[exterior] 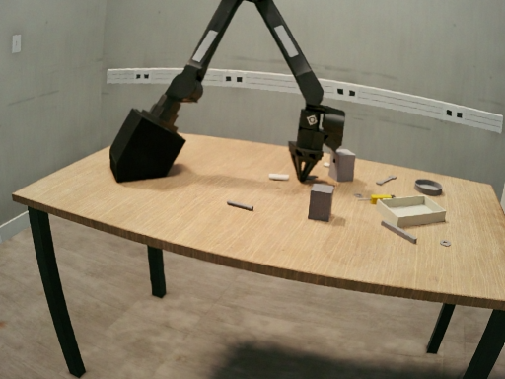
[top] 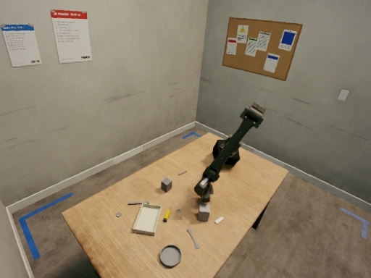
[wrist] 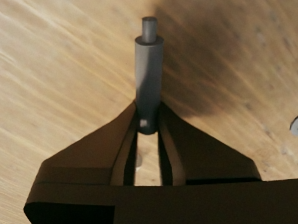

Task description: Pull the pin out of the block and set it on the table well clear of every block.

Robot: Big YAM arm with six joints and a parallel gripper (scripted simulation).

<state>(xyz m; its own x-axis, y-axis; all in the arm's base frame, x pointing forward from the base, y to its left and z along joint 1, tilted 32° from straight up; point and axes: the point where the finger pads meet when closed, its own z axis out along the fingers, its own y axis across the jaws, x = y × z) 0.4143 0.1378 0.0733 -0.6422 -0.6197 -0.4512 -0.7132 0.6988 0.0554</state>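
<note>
Gripper (wrist: 148, 137), jaws clamped on the grey pin (wrist: 148, 76) (stepped, narrower at its tip), holding it roughly level low over the table (exterior: 197, 212) just beside the nearer block (exterior: 341, 165), its tip near the wood.

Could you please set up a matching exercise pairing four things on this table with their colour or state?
Things:
1. pin
2. shallow tray
3. round dish
4. small marker-like tool

States:
a. yellow
b. white, rectangular, open-topped
c. gripped between the fingers, over bare wood
d. grey, near the table's front edge in the top view

Pairs: 1-c, 2-b, 3-d, 4-a
</note>
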